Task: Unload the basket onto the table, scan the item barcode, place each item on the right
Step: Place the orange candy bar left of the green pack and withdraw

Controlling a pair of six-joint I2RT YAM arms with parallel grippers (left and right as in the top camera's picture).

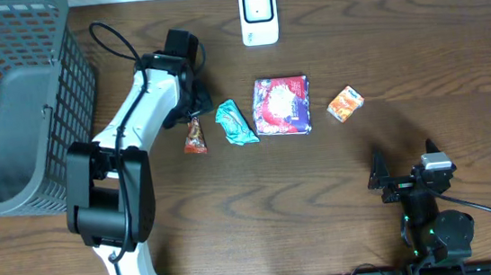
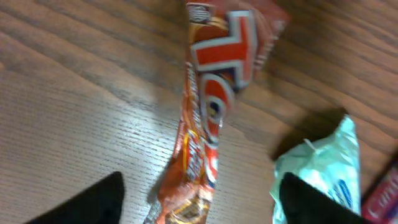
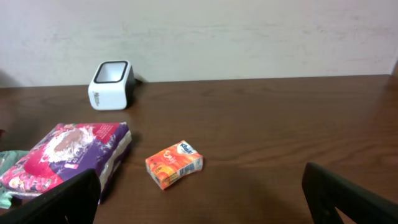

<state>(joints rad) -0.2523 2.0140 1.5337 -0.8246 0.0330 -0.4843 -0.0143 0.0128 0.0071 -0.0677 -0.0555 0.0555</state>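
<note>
An orange-red snack packet (image 1: 194, 139) (image 2: 211, 106) lies flat on the wooden table, lengthwise between the fingers of my left gripper (image 1: 191, 117) (image 2: 200, 196). Those fingers (image 2: 93, 202) stand wide apart on either side of the packet and do not touch it. The white barcode scanner (image 1: 258, 14) (image 3: 111, 84) stands at the far edge of the table. My right gripper (image 1: 387, 178) (image 3: 202, 199) hovers open near the front right, with nothing between its fingers.
Beside the snack packet lie a teal packet (image 1: 236, 122) (image 2: 323, 168), a purple pack (image 1: 281, 105) (image 3: 68, 152) and a small orange box (image 1: 345, 103) (image 3: 175, 163). A grey plastic basket (image 1: 8, 106) fills the far left.
</note>
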